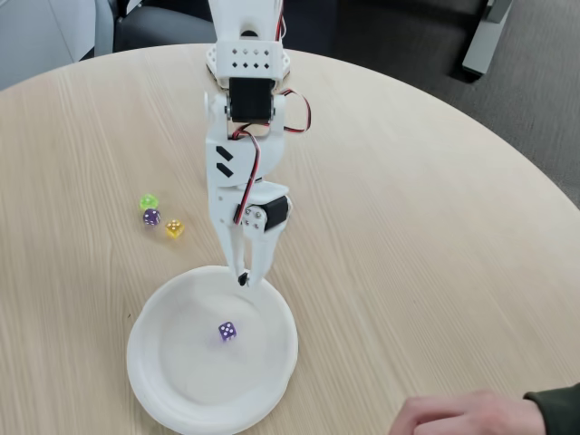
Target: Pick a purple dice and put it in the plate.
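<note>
A round pale wooden table (408, 227) stands on grey carpet, with a person's hand (462, 415) resting at its near edge. From my remote station I see the white arm (245, 136) reaching down the fixed view, its gripper (245, 277) poised just above the far rim of the plate (154, 381), fingers drawn nearly together and holding nothing. The purple dice (227, 332) lies loose inside the plate, near its middle, resting flat and turned slightly askew to the frame; being a cube, it has no long axis to speak of. By my reading the drop is made, so I would lift straight up and clear without brushing the rim. A green die (148, 201), a darker purple die (151, 217) and a yellow die (175, 228) cluster well apart on the table
</note>
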Robot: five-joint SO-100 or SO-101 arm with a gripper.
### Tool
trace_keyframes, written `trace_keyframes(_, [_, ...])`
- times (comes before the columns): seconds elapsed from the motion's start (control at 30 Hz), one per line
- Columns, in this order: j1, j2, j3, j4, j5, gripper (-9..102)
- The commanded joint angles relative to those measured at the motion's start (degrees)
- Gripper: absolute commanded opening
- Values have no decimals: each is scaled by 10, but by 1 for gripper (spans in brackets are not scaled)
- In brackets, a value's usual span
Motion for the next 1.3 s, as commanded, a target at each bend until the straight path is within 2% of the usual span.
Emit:
trace_keyframes(0.0, [4,14,-14,3,15,0])
trace_keyframes(0.13, [3,34,-18,22,39,0])
trace_keyframes(0.37, [-5,146,-21,156,82,0])
trace_keyframes(0.57, [-5,272,-18,229,94,0])
trace_keyframes(1.07, [-6,657,-17,418,48,0])
trace_keyframes(1.27, [-5,748,9,461,4,0])
